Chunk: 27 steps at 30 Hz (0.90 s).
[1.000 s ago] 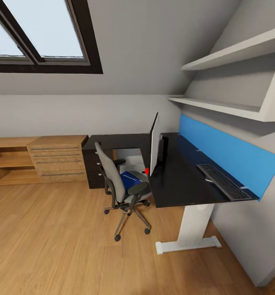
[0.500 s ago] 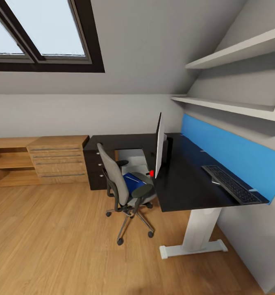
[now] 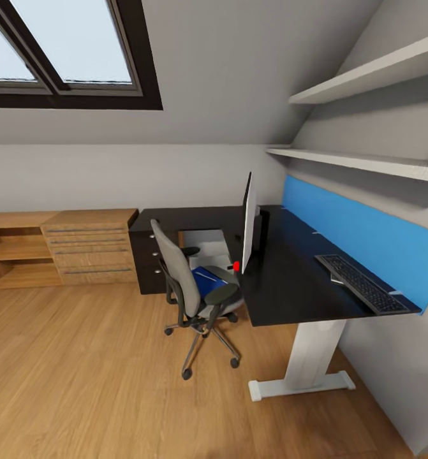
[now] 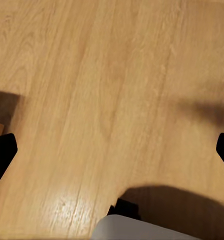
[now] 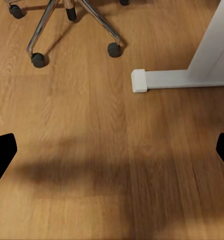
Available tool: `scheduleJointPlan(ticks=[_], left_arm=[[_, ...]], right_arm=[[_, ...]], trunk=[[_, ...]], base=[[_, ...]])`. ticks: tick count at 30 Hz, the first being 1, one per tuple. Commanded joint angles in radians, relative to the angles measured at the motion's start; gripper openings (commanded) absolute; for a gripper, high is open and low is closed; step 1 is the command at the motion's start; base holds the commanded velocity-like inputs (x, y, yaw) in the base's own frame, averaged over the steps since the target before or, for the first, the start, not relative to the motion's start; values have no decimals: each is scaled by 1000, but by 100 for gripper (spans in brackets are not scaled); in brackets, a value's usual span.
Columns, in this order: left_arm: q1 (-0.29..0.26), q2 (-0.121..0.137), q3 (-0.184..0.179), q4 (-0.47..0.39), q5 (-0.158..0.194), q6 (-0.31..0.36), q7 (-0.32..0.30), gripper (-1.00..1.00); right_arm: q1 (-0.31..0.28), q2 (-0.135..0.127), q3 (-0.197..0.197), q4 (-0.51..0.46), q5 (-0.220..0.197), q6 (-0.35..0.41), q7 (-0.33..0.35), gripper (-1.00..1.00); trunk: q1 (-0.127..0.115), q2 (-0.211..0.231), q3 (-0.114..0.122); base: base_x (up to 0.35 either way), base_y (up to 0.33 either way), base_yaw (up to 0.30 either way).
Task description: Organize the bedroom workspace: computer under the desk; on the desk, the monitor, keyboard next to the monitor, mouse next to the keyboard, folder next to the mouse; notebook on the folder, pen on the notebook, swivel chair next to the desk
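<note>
Each claw, left and right, hangs spread and empty above the floor, the robot standing off from the counter, where monitor and keyboard already rest, while the swivel chair carrying the folder stands at the left edge.

Black fingertips and a pale grey body panel.
Seen as matte black, blunt-cornered fingertips of the left pincer, likewise on the right pincer; smooth light-grey rounded casing, black fitting behind.
</note>
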Motion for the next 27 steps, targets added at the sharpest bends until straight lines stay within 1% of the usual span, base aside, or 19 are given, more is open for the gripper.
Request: scheduleJointPlan(ticks=[1,16,17,18,27], left_arm=[[-1,0,3,0,5,-3,-1,100],[-1,1,5,-4,7,-10,1,100],[-1,0,5,-4,9,-11,1,100],[-1,0,6,-4,18,-12,2,100],[-1,0,5,-4,19,-9,0,100]], right_arm=[[-1,0,4,1,5,-2,-6,100],[-1,0,5,-1,5,-2,-8,100],[-1,0,4,-1,5,-2,-8,100],[-1,0,4,-1,5,-2,-8,100],[-1,0,2,0,5,-2,-8,100]], trunk=[[4,-8,-4],[61,-113,-51],[65,-120,-54],[69,-127,-58],[104,-190,-86]], base=[[0,0,0],[0,0,0],[0,0,0],[0,0,0],[0,0,0]])
